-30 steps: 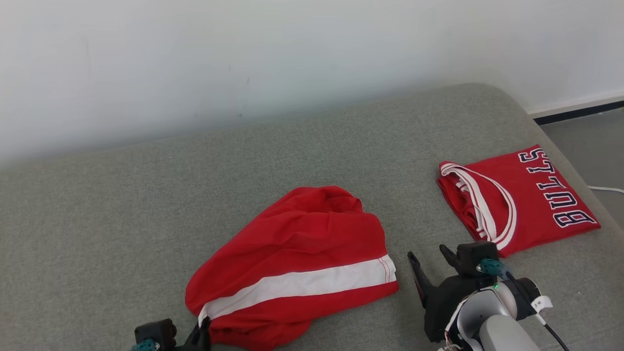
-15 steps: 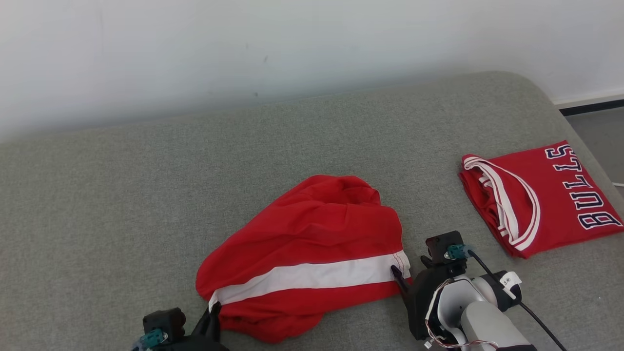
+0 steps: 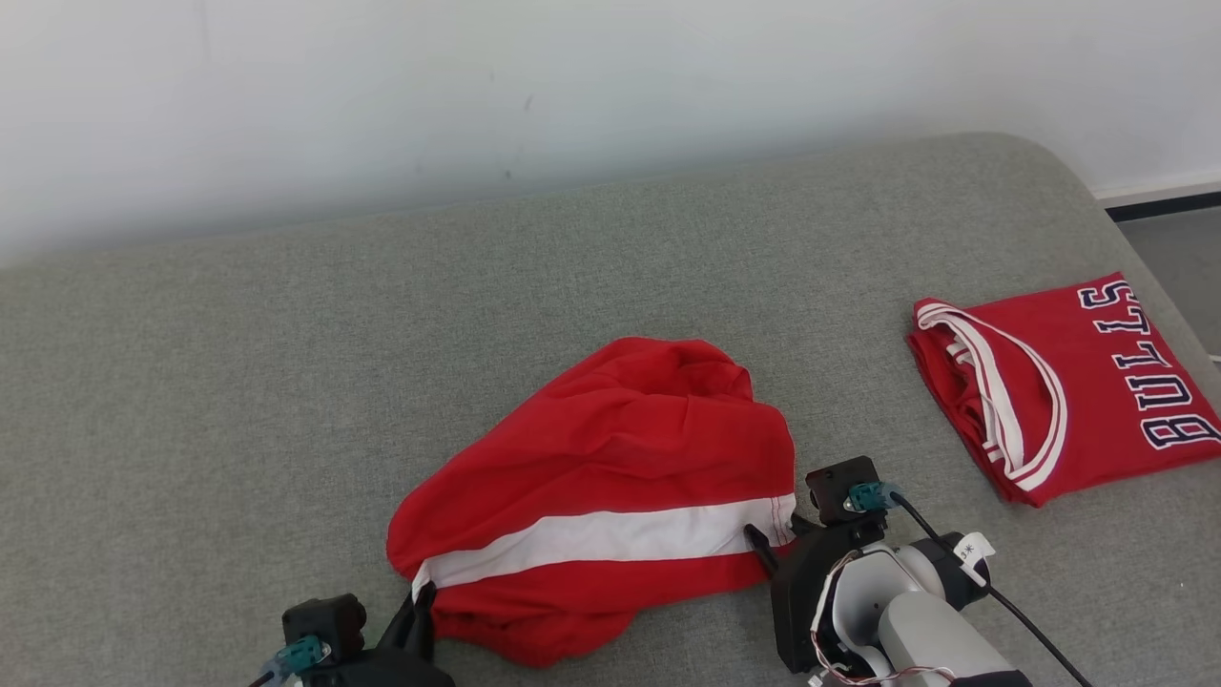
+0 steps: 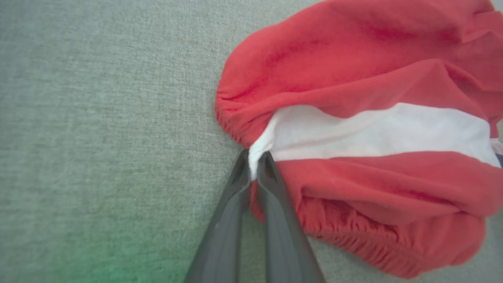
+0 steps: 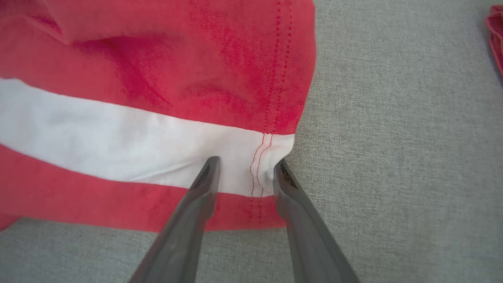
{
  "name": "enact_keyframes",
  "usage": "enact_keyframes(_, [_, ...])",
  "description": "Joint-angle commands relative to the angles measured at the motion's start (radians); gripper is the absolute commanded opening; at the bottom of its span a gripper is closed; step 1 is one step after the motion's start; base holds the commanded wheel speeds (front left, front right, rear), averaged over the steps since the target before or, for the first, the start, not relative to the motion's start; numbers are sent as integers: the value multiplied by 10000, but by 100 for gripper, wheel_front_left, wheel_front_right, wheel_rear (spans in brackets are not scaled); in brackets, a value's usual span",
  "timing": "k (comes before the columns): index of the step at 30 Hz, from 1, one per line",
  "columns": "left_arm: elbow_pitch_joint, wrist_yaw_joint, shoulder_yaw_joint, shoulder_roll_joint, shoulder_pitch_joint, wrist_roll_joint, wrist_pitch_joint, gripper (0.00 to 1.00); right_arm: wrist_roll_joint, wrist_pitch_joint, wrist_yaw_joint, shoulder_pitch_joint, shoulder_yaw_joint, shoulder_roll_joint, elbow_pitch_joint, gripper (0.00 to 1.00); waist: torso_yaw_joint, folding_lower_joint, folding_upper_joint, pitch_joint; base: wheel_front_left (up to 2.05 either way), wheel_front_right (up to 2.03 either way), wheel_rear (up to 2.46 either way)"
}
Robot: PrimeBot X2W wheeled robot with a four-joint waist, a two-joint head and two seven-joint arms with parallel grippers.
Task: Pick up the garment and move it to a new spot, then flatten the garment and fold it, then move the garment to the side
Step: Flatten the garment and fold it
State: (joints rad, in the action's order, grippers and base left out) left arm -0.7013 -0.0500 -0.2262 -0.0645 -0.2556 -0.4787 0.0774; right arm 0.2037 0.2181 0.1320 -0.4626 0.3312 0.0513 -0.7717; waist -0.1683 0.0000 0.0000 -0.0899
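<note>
On the red garment (image 3: pixel 610 448), the left gripper (image 4: pixel 255 157) has its jaws clamped on one end of the white stripe (image 3: pixel 610 539); the right gripper (image 5: pixel 247 162) has its jaws apart, astride the other end.

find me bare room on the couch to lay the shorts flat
Widest bare patch: couch left of the shorts, back to the wall. A strip runs behind the shorts; a narrower gap lies between shorts and jersey. Crowded in front, where left gripper and right gripper meet the shorts.

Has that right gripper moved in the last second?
Yes. The right gripper has shifted left, away from the folded jersey, closing the gap to the red garment.
</note>
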Motion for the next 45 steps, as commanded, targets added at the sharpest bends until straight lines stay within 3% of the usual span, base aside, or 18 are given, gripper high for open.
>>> enact_keyframes(1, [-150, 87, 22, -115, -14, -64, -60, 0, 110, -74, -29, -62, 48, -12, -22, 50, 2, 0, 0, 20, 0, 0, 0])
enact_keyframes(2, [-161, 93, 23, -121, -1, -78, -53, 0, 138, -106, -29, -73, 88, -13, -36, 49, 2, 0, 0, 38, 0, 0, 0])
enact_keyframes(8, [-179, 95, 9, -139, 60, -144, 10, 0, 253, -226, -29, -126, 234, -13, -223, 0, -31, 0, 0, 152, 0, 0, 0])
enact_keyframes(23, [1234, -134, 150, -484, -445, -399, 334, 0, 1199, -1402, -29, -689, 483, 247, 1019, 0, -87, 0, 0, 549, 0, 0, 0])
enact_keyframes(30, [2470, -445, 160, -1229, -1619, -699, -1109, 0, 1474, -1201, -29, -1963, 555, 485, 1873, 0, -379, 0, 0, 220, 0, 0, 0])
enact_keyframes(38, [3507, -596, 515, -2067, -3757, -1515, -3130, 0, 2171, -653, -29, -4519, 1246, 854, 2304, 0, -686, 0, 0, -934, 0, 0, 0])
enact_keyframes(41, [3745, -404, 781, -2293, -4690, -1754, -3652, 0, 2420, -684, -30, -5595, 1507, 1106, 2139, 0, -756, 0, 0, -1433, 0, 0, 0])
enact_keyframes(45, [4036, 14, 912, -2061, -5758, -1882, -4053, 0, 2141, -946, -30, -6954, 1783, 1468, 1739, 0, -647, 0, 0, -2040, 0, 0, 0])
